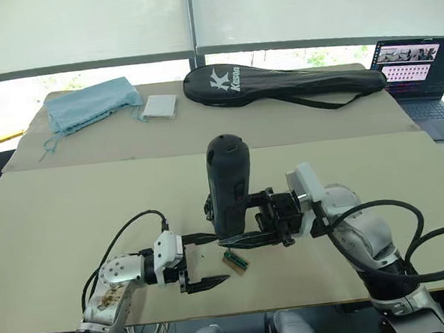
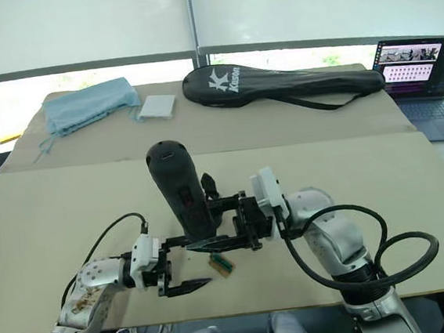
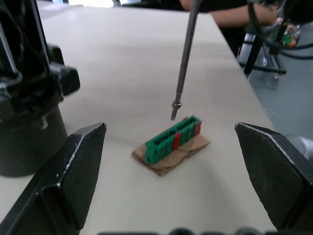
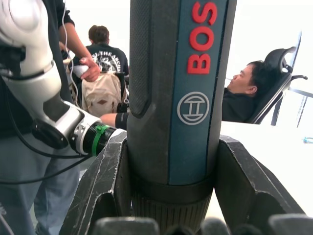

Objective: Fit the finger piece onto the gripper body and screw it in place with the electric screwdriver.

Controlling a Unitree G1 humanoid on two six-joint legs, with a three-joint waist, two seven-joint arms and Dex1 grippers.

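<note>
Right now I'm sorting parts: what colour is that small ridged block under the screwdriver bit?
Green block with a red section, clearest in the left wrist view.

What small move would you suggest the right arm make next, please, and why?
Probably lower the electric screwdriver, shut in the right gripper, slightly: its bit tip hangs just above the green block, apparently not yet touching. The left gripper stands open just short of the block.

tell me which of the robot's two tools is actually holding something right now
The right tool: its fingers clamp the upright electric screwdriver. The left tool is open, holding nothing, with the green connector block lying just past its fingertips.
</note>
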